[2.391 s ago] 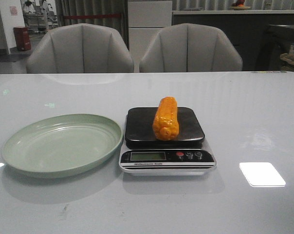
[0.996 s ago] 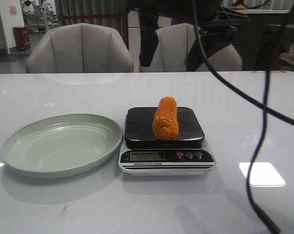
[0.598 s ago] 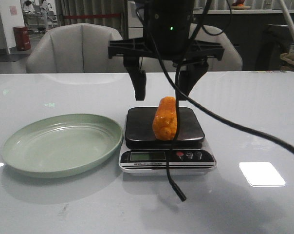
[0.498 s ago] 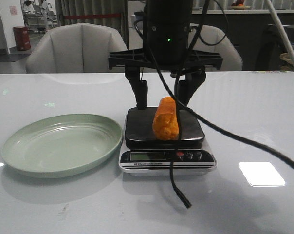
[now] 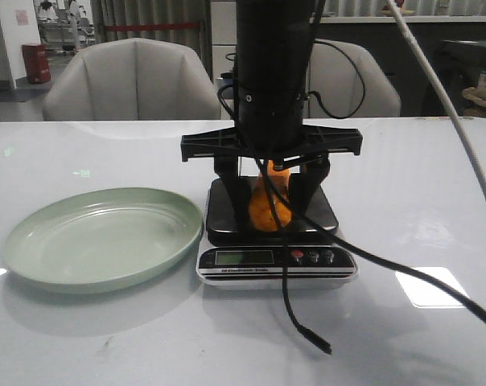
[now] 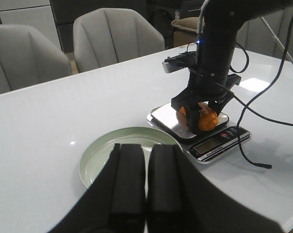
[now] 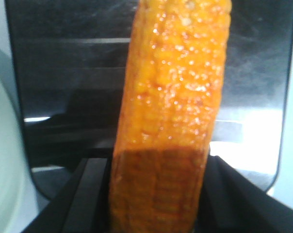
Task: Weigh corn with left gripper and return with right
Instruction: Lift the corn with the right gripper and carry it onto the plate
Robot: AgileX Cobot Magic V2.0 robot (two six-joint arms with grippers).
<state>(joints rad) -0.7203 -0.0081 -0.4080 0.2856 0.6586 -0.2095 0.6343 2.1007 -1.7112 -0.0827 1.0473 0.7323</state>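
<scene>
Corn on scale, right pincer straddling it, grip unclear, left pincer pressed together.

Two grey chairs behind white table; dim, possibly curtained backdrop.

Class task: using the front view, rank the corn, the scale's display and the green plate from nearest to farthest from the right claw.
1. The corn, on the scale platform between the right claw's fingers.
2. The scale's display, just in front of the claw, toward the camera.
3. The green plate, off to the robot's left on the table.
</scene>
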